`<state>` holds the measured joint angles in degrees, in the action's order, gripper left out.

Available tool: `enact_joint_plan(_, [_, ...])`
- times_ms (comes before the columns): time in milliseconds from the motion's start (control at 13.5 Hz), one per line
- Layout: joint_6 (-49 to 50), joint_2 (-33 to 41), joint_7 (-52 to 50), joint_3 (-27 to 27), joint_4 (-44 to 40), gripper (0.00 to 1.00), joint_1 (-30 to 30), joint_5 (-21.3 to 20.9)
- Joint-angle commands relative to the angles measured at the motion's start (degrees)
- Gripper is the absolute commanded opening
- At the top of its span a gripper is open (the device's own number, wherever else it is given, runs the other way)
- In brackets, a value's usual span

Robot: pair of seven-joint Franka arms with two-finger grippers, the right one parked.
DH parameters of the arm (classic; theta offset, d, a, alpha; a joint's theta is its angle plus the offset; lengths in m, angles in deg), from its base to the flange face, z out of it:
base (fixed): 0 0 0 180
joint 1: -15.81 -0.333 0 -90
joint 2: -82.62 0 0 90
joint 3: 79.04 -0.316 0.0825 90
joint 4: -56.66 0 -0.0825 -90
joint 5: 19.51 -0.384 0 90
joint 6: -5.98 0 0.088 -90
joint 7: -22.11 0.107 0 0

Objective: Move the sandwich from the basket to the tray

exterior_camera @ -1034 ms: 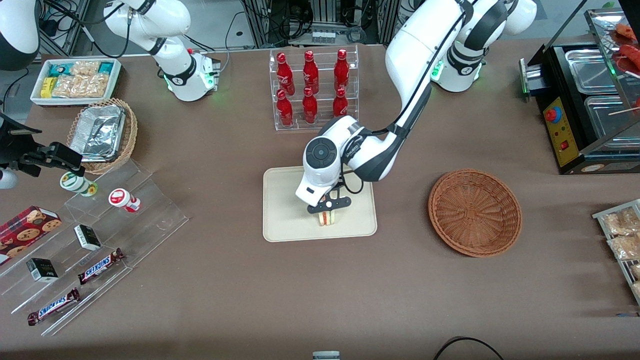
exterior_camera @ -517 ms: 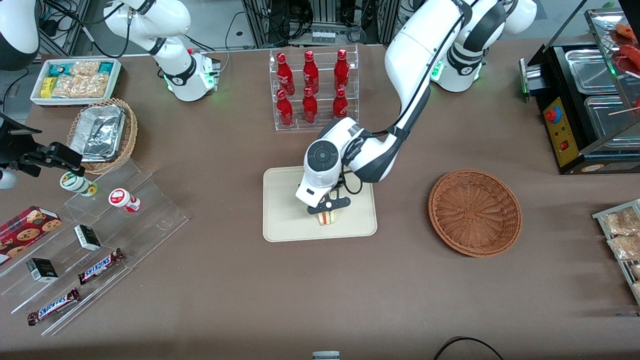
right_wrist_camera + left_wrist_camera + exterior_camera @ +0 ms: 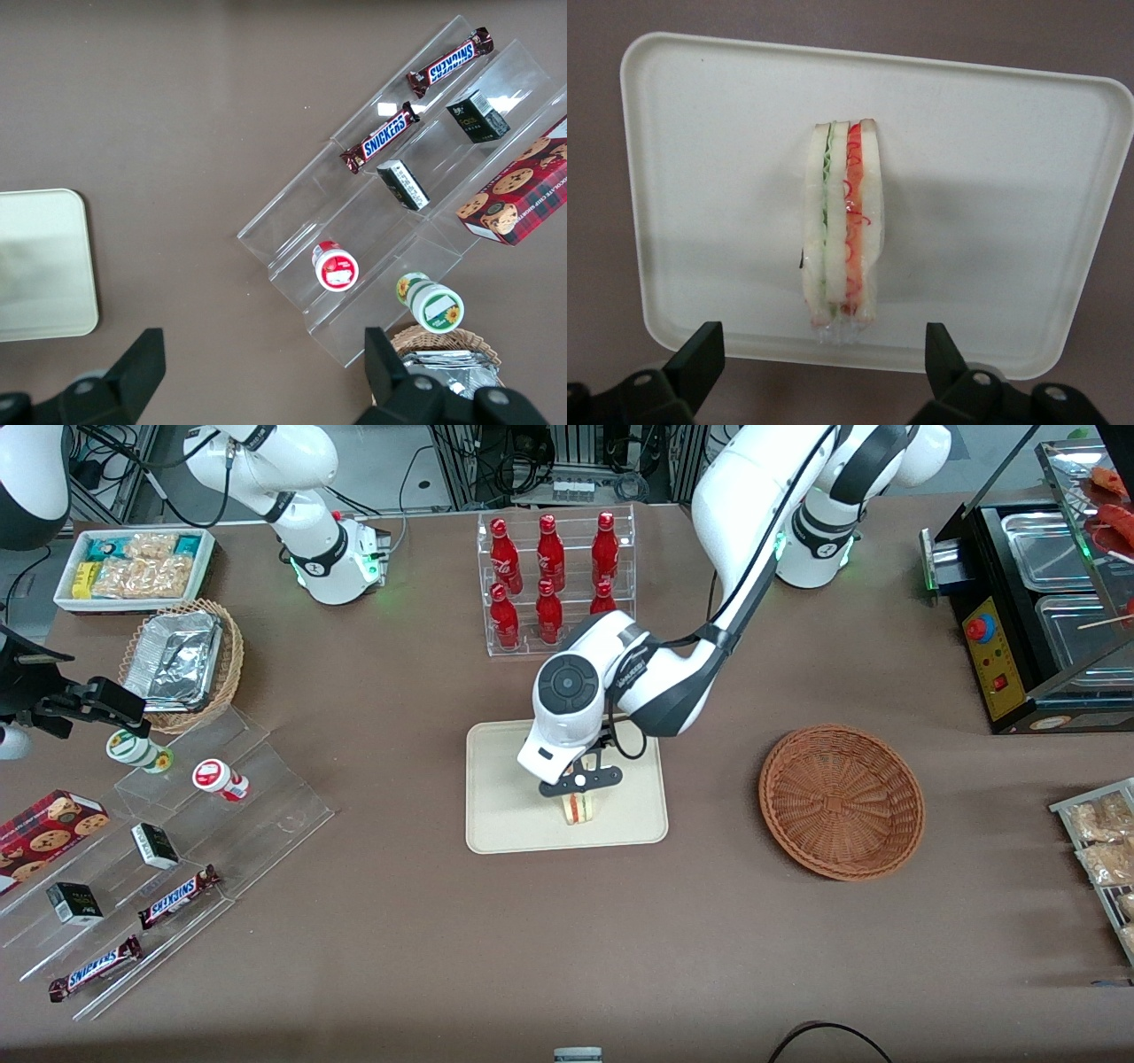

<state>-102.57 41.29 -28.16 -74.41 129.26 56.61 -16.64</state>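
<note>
The sandwich stands on its edge on the cream tray, showing red and green filling; in the left wrist view the sandwich rests on the tray. My left gripper hangs just above the sandwich, open and empty; in the wrist view the gripper has its fingers wide apart, clear of the wrap. The reddish-brown wicker basket sits empty toward the working arm's end of the table.
A clear rack of red bottles stands farther from the front camera than the tray. A stepped acrylic shelf with snack bars, a foil-tray wicker basket and a white snack bin lie toward the parked arm's end.
My gripper has risen a little off the sandwich. The sandwich stays standing on the tray.
</note>
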Motion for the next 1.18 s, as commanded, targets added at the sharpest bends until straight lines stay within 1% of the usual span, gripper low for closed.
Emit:
enact_joint_plan(0, [6.5, 5.4, 2.5, -1.6, 2.0, 1.0, 0.2, -2.1])
enact_joint_plan(148, [10.0, 9.0, 4.1, -3.7, 2.6, 1.0, -1.1, -1.9])
enact_joint_plan(369, [11.5, 12.6, 7.9, -3.7, 5.3, 1.0, -4.6, -1.7])
enact_joint_plan(738, [11.6, 22.7, 23.0, -3.7, 15.8, 1.0, -12.8, -1.2])
enact_joint_plan(960, [12.0, 27.4, 30.3, -3.7, 20.3, 1.0, -17.3, -1.0])
enact_joint_plan(1107, [14.6, 29.8, 34.2, -3.7, 21.5, 1.0, -19.8, -1.0])
